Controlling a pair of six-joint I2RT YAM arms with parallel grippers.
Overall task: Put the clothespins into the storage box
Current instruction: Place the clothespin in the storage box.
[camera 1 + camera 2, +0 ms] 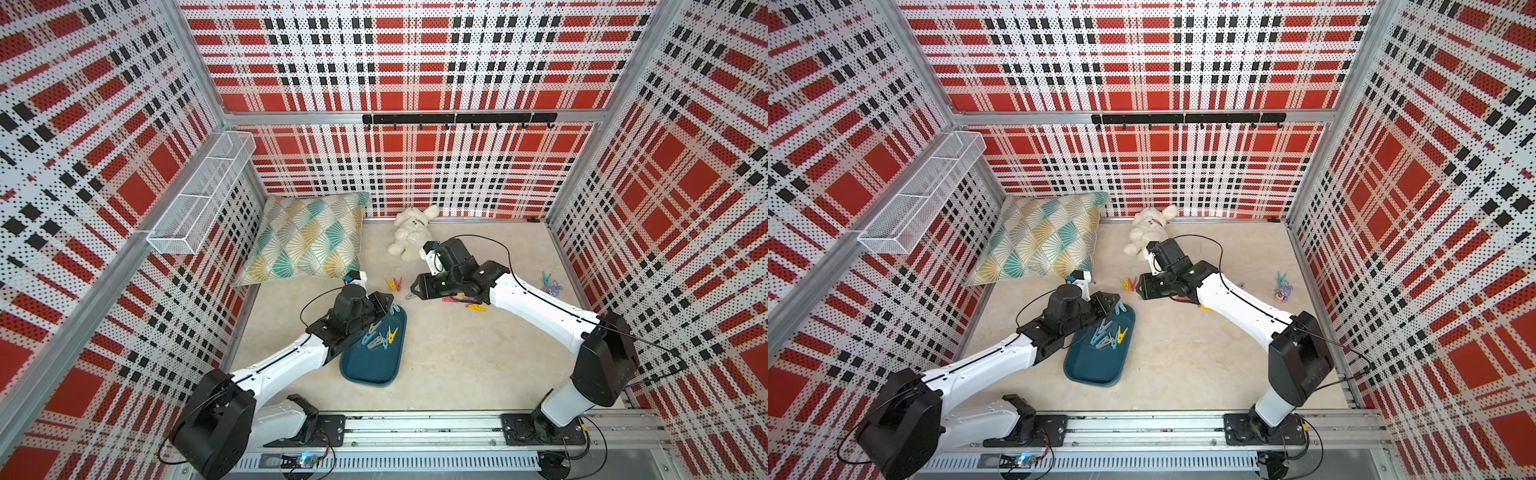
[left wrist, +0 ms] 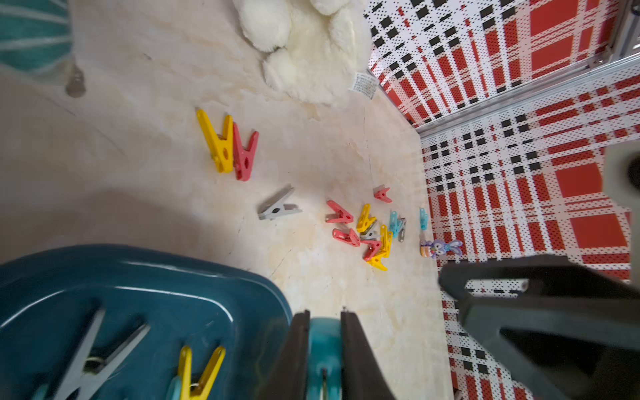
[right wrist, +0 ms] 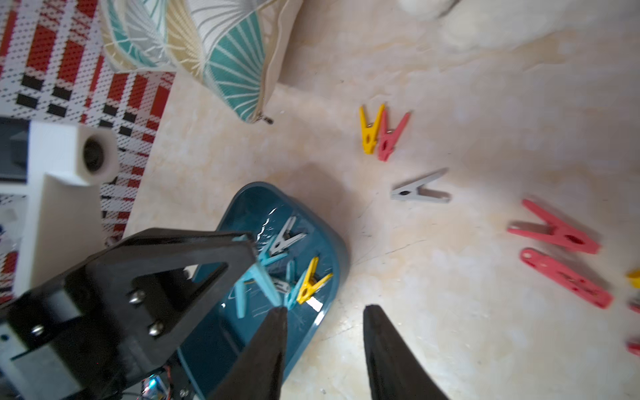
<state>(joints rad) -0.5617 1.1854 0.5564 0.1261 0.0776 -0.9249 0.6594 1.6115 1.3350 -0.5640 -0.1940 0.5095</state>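
Note:
The dark teal storage box [image 1: 370,365] [image 1: 1092,368] lies on the floor at front centre. It holds several clothespins [image 1: 380,334] in blue, grey and yellow. My left gripper [image 1: 390,305] [image 2: 324,313] hangs over the box's far end, shut on a light blue clothespin [image 2: 323,346] [image 3: 258,273]. My right gripper [image 1: 411,291] [image 3: 325,311] is open just beyond the box, with nothing between its fingers. On the floor lie a yellow and red pair [image 1: 393,284] [image 2: 227,145], a grey clothespin [image 2: 277,207] [image 3: 415,190] and a mixed heap [image 2: 370,235] partly under the right arm.
A patterned pillow [image 1: 307,237] leans in the back left corner and a white plush toy [image 1: 411,232] lies at the back wall. A lone teal clothespin [image 1: 546,277] and a small purple figurine [image 1: 555,287] sit by the right wall. A wire basket [image 1: 199,195] hangs on the left wall.

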